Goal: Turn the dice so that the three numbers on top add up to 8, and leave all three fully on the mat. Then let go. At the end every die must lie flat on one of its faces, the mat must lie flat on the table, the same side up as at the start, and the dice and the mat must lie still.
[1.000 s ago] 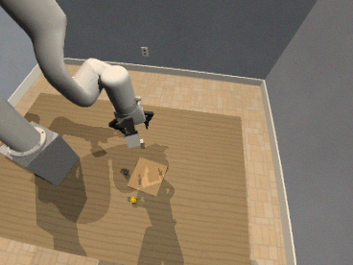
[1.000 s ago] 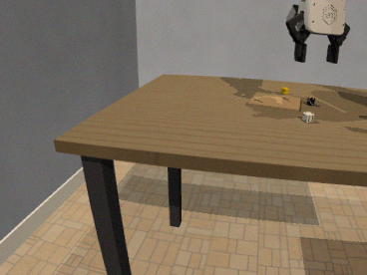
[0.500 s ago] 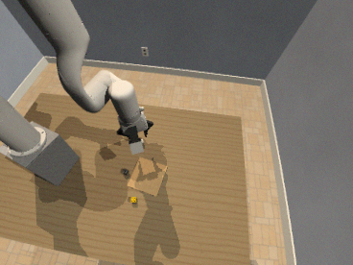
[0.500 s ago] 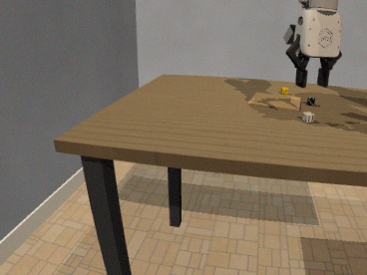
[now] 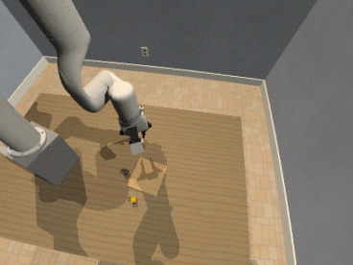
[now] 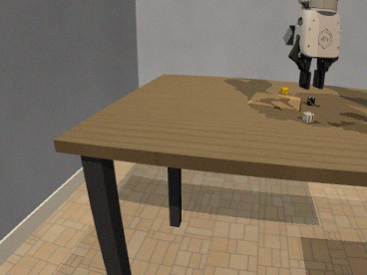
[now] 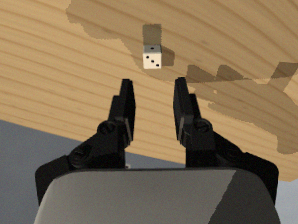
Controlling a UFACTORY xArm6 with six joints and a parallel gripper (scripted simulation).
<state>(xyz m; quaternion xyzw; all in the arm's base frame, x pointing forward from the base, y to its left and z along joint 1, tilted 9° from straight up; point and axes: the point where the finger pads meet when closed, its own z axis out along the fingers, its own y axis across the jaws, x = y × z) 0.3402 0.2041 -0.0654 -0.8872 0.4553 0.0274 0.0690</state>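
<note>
A: Going left to right in the top view, what is lying on the tabletop (image 5: pixel 206 158)?

B: The black die (image 5: pixel 125 171) is sitting just left of the tan mat (image 5: pixel 148 176), off it. The yellow die (image 5: pixel 133 200) is resting near the mat's lower corner, also off it. The white die (image 7: pixel 152 60) is showing best in the wrist view, beyond the fingertips, with three pips facing the camera.

A: And in the exterior view?

B: The yellow die (image 6: pixel 284 91) is lying at the far side, the mat (image 6: pixel 279 102) is sitting in the middle, the black die (image 6: pixel 311 101) is just right of it, and the white die (image 6: pixel 308 117) is nearest the camera. All three dice are resting on bare wood.

A: What are the fingers doing?

B: The gripper (image 7: pixel 152 111) is hovering above the tabletop, fingers partly drawn in with a narrow gap between them, gripping nothing. The white die is lying ahead of that gap, apart from both tips.
</note>
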